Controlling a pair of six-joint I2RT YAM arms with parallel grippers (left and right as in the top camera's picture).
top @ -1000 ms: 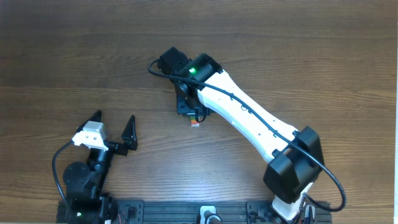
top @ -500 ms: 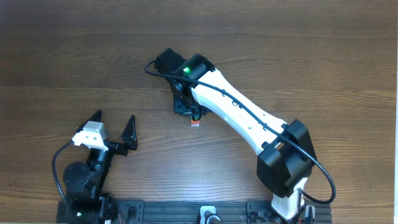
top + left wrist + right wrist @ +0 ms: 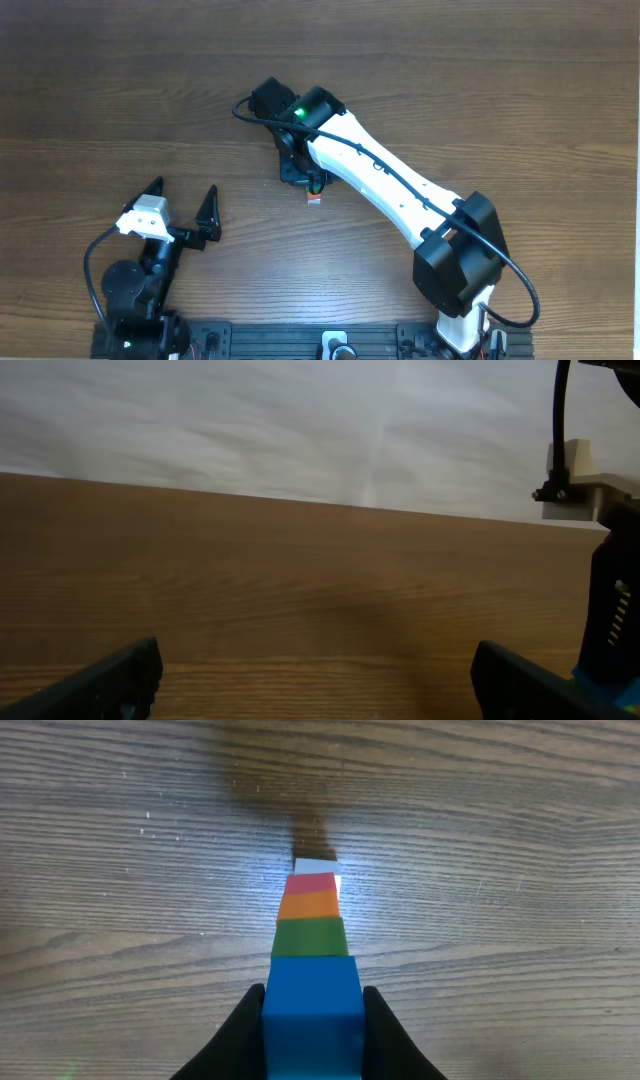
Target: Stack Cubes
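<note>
The table (image 3: 520,90) is a bare wood-grain surface. The right arm (image 3: 390,190) reaches across it to the middle, and the right gripper (image 3: 312,1005) stands over the cube stack (image 3: 312,920). The left gripper (image 3: 182,205) sits near its base, well apart from the stack, with its fingers spread and nothing between them.

In the right wrist view the stack reads from the top down: blue cube (image 3: 311,1010), green cube (image 3: 310,937), orange cube (image 3: 309,905), red cube (image 3: 312,884), then a pale cube (image 3: 315,867) on the table. The right fingers press both sides of the blue cube, so it is grasped. Whether it rests fully on the green cube cannot be told from above.

Hazards, as a judgement:
- The column is tall and narrow. Any sideways pull while the fingers open is likely to topple it.
- If the blue cube is not seated flat, release could let it tip off.
- A finger that drags on the blue cube during the lift could carry it away or shift the cubes below.

No brand, label or readable writing is visible; a green indicator light (image 3: 300,112) glows on the right arm
</note>
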